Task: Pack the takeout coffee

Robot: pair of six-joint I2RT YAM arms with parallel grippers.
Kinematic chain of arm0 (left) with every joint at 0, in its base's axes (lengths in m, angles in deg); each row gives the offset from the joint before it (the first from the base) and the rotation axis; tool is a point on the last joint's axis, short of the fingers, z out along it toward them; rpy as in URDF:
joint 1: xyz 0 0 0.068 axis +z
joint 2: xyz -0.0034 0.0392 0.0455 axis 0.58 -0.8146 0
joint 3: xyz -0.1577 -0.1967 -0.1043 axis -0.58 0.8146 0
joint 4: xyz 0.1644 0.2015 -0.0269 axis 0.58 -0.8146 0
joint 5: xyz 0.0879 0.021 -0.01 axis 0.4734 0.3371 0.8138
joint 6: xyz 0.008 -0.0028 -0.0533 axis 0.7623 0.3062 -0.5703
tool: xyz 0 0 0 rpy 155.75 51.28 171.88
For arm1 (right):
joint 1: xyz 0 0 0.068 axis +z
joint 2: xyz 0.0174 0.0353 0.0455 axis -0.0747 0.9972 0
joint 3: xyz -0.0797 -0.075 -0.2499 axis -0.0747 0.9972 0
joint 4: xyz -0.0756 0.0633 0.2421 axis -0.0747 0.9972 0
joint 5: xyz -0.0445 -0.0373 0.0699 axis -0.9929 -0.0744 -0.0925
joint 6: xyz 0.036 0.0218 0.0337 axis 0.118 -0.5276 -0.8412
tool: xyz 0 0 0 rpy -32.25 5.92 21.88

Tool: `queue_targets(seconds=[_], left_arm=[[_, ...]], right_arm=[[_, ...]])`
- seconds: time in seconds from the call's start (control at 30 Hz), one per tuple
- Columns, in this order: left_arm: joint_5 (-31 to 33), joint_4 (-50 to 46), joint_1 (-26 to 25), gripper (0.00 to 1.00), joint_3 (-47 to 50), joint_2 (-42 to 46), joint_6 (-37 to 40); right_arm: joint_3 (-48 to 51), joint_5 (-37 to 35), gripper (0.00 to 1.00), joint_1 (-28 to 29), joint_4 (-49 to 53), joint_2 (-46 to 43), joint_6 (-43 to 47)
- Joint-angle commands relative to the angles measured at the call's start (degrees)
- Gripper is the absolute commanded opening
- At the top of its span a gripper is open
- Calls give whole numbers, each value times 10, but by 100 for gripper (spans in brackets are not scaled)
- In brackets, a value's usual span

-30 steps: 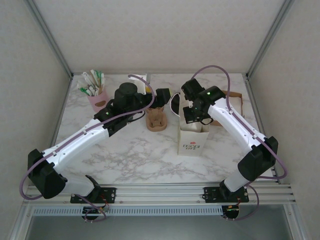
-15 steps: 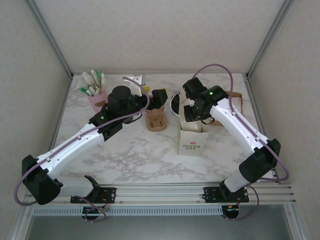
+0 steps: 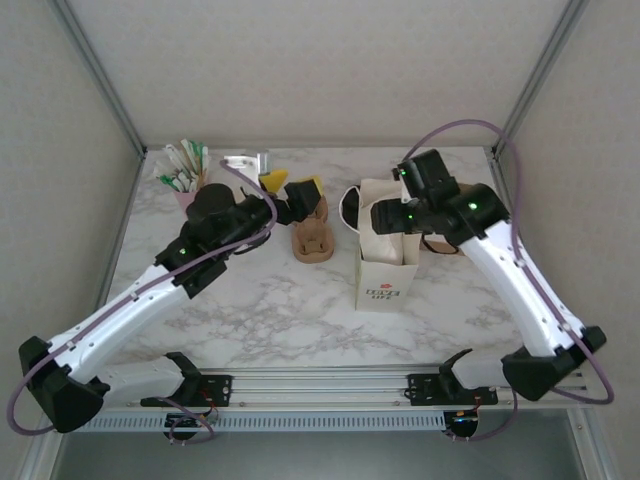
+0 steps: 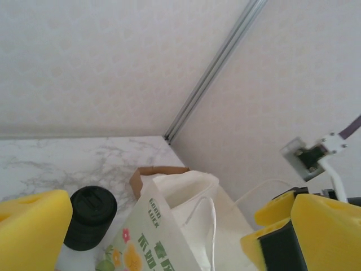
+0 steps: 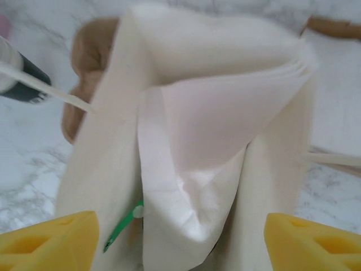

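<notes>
1. Top external: the paper bag (image 3: 385,270) stands upright on the desk (image 3: 250,300), just right of a brown cup carrier (image 3: 313,242). The left gripper (image 3: 289,186) hangs behind the carrier, fingers spread and empty.
2. Left wrist: a black lidded coffee cup stands beside the bag.
3. Right wrist: the right gripper (image 5: 180,243) is spread above the open bag mouth, pinching nothing. A dark patch (image 5: 211,261) deep inside is unclear.

Blurred: paper bag (image 5: 197,130), contents unclear; right hand (image 5: 180,240) cut off at bottom edge.
</notes>
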Motion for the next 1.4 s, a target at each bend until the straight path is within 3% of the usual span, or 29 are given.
queue_targets(seconds=[0.0,0.27,0.6,0.77,0.9,1.1,1.37], left_arm=[[-3,43,4,100,14,33,18],[1,69,2,100,50,82,31],[22,98,2,100,107,140,44],[31,79,2,100,97,119,47],[37,56,2,100,71,82,46],[34,22,2,100,26,19,45],[65,-58,16,100,-75,-83,41]], right_arm=[[12,-4,84,5,-52,-55,1],[55,9,99,5,-121,-156,21],[125,-29,99,5,-162,-241,30],[129,-82,99,4,-154,-237,27],[117,-81,99,-7,-144,-220,28],[95,-23,99,-80,-136,-190,25],[52,123,99,-262,-128,-145,2]])
